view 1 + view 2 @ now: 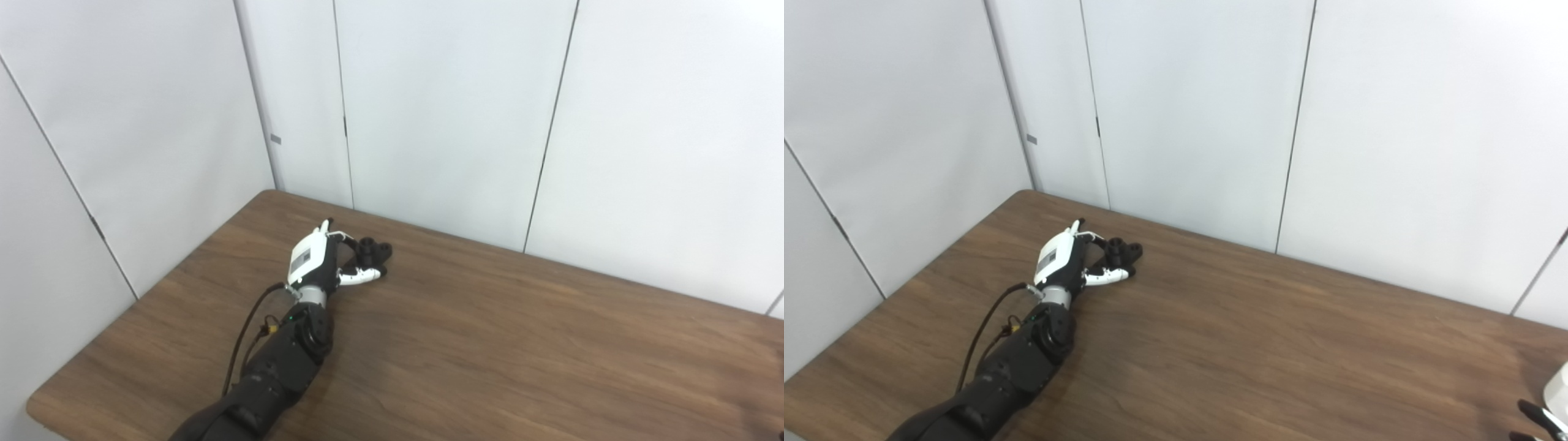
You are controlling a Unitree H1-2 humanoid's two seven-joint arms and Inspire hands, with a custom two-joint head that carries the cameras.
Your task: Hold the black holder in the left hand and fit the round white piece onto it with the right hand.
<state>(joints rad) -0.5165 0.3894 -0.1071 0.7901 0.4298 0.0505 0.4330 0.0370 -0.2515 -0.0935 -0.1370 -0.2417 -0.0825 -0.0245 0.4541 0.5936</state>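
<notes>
Over on the far left of the brown wooden table (490, 343), the left hand (318, 260) is lying low on the surface with its fingers and thumb curling around the black holder (372, 252), which is sitting just past the fingertips, toward the far left corner. It's looking like a partial wrap, though I can't tell whether the fingers are actually pressing on it or just cupping it, since the hand itself is covering the near side of the part. The holder is looking like a small, rigid plastic piece with a couple of round bosses on top, so I'm guessing it's light, stiff and a bit slick, and it's probably best taken around its lower body so those bosses are staying free for the fitting. Down at the near right edge, the right hand (1543, 418) is only peeking into the right eye view, cut off by the frame, so I can't tell how its fingers are set. Something white (1557, 387) is showing beside it at the frame edge, maybe the round white piece, but too little is visible to be sure.
</notes>
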